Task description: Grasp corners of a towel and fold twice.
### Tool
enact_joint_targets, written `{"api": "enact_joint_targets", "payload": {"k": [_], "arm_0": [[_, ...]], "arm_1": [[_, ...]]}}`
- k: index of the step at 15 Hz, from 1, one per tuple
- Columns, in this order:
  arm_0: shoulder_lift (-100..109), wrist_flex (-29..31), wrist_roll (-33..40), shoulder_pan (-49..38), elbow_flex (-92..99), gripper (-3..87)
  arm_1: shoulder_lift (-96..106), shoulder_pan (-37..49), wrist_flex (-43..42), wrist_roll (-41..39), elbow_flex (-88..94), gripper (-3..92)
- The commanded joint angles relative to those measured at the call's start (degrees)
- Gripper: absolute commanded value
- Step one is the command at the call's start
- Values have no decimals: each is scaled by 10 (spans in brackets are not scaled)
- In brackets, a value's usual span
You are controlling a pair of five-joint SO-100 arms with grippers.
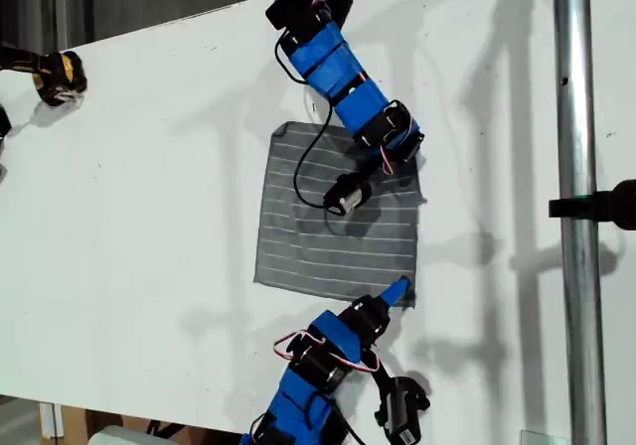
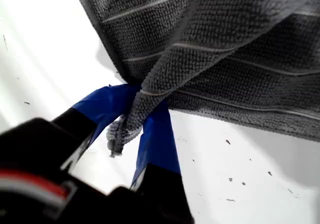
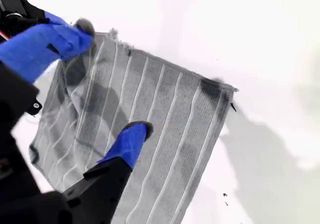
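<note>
— Towel position? You'll want that logged first.

— Towel (image 1: 333, 222) lies spread on the white table (image 1: 149, 217), stripes up. It is mostly flat, with one corner (image 2: 120, 129) drawn up off the surface. An arm stands at each of two opposite edges of the towel.

— State of my first gripper, as you read it?

— My first gripper (image 2: 137, 109) is closed tight on that raised corner. You can see the cloth bunched between the blue-taped fingers (image 2: 157, 139), and a tuft of hem sticks out past them. In the exterior view its tip (image 1: 400, 289) sits right at the towel's upper right corner.

— And my second gripper?

— My second gripper (image 3: 110, 81) is spread wide and has nothing clamped. One blue finger (image 3: 127, 144) is over the towel's striped middle. You can't tell from the pictures whether it touches the cloth. The other finger (image 3: 55, 41) is near the towel's edge, just beside another corner (image 3: 111, 34). That corner lies flat on the table.

— Anything else on the towel?

— A black cable (image 1: 303, 172) from the arm above loops across it.
</note>
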Motion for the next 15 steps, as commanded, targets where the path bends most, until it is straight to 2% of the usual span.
{"api": "enact_joint_targets", "payload": {"k": [1, 8, 15], "arm_0": [[3, 13, 9, -2, -11, 357], [-172, -31, -35, 18, -43, 353], [-212, -20, -58, 4, -22, 321]], "arm_1": [[-5, -3, -4, -3, 4, -1], [-5, -9, -5, -1, 2, -1], [-9, -12, -9, 2, -4, -1]]}}
